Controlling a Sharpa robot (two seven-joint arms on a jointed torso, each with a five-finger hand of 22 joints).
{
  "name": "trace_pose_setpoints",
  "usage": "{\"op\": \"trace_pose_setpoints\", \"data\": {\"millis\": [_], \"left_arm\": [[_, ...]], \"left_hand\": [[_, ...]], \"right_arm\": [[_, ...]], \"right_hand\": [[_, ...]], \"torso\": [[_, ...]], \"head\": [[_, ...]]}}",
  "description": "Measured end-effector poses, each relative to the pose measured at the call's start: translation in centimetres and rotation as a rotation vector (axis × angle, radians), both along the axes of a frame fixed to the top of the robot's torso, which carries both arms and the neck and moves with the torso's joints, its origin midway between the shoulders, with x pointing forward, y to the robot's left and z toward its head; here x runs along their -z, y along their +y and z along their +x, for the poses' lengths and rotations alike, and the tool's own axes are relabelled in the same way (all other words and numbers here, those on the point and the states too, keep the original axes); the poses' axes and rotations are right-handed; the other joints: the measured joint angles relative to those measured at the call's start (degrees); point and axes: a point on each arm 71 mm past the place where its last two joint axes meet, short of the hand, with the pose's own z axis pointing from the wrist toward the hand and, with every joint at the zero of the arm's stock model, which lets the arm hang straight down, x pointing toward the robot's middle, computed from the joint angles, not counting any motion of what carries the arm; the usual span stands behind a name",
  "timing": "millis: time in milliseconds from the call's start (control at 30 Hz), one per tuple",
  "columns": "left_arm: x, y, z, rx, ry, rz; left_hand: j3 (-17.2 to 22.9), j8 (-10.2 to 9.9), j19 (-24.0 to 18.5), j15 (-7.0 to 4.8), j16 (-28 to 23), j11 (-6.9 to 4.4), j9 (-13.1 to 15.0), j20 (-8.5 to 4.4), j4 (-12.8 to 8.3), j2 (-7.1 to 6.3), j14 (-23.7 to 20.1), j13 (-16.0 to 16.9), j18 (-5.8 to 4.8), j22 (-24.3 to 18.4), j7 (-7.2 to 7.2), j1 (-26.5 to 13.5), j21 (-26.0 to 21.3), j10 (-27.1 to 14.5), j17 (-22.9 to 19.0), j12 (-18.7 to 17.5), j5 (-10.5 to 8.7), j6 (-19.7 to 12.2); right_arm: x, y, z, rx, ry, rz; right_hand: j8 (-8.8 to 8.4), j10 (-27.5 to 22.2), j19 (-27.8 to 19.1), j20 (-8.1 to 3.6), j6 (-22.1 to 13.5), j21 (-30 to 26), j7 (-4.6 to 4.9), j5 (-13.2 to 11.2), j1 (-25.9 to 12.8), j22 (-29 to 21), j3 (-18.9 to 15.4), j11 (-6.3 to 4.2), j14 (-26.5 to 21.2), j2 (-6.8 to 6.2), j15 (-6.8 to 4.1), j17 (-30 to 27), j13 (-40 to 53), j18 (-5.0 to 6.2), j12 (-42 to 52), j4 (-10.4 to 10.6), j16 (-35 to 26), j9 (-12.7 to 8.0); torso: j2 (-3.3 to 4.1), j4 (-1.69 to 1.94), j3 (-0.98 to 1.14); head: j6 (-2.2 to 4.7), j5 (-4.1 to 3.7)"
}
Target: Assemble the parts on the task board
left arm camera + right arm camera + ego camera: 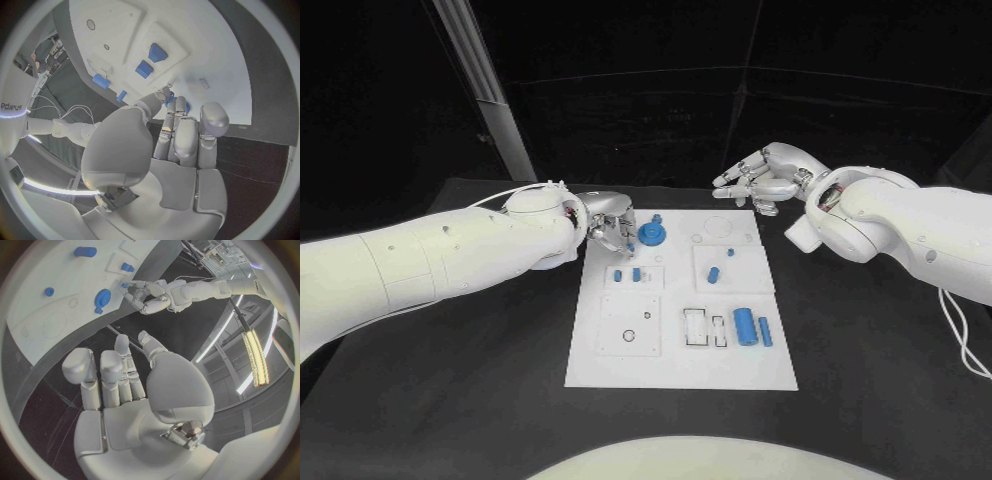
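The white task board (pixel 678 360) lies in the middle of the black table. My left hand (pixel 606 224) hovers over its far left corner and pinches a small blue part (pixel 630 244) at its fingertips; the same blue part (pixel 170 98) peeks out between the fingers in the left wrist view. Just beside it sits a round blue gear-like part (pixel 656 236). Two small blue parts (pixel 626 274) stand in the left field, and one blue peg (pixel 713 275) in the right field. My right hand (pixel 762 181) floats beyond the board's far right corner, fingers apart, holding nothing.
A thick blue cylinder (pixel 746 326) and a thin blue bar (pixel 764 331) lie at the board's right side beside empty rectangular slots (pixel 695 327). A small blue piece (pixel 730 251) sits near the far right. A pale slanted post (pixel 488 90) stands behind the table.
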Motion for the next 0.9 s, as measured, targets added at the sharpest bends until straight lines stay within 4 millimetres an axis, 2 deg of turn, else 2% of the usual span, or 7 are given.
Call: {"op": "trace_pose_setpoints", "data": {"millis": [267, 900], "left_arm": [[0.64, -0.17, -0.23, 0.004, 0.018, 0.004], [0.79, -0.27, -0.26, 0.006, 0.031, 0.01]], "left_hand": [[0.0, 0.0, 0.0, 0.0, 0.0, 0.0, 0.0, 0.0, 0.0, 0.0, 0.0, 0.0, 0.0, 0.0, 0.0, 0.0, 0.0, 0.0, -0.1, 0.0, 0.0, 0.0], [0.0, -0.2, 0.0, 0.0, 0.0, 0.0, -0.1, 0.0, 0.0, 0.0, 0.0, -0.1, 0.0, 0.0, 0.0, 0.0, 0.0, 0.0, -0.2, 0.0, 0.0, 0.0]], "right_arm": [[0.01, 0.01, 0.01, 0.0, 0.0, 0.0], [0.02, 0.01, 0.03, 0.0, 0.0, 0.0]], "right_hand": [[0.0, 0.0, 0.0, 0.0, 0.0, 0.0, 0.0, 0.0, 0.0, 0.0, 0.0, 0.0, 0.0, 0.0, 0.0, 0.0, 0.0, 0.0, 0.0, 0.0, 0.0, 0.0], [0.0, 0.0, 0.0, 0.0, 0.0, 0.0, 0.0, 0.0, -0.2, -0.1, 0.0, 0.0, 0.0, -0.2, 0.0, 0.0, -0.2, 0.0, 0.0, 0.0, -0.4, 0.0]], "torso": [[-0.01, 0.0, -0.01], [-0.03, 0.0, 0.0]], "head": [[-0.15, 0.0], [-0.29, 0.03]]}}
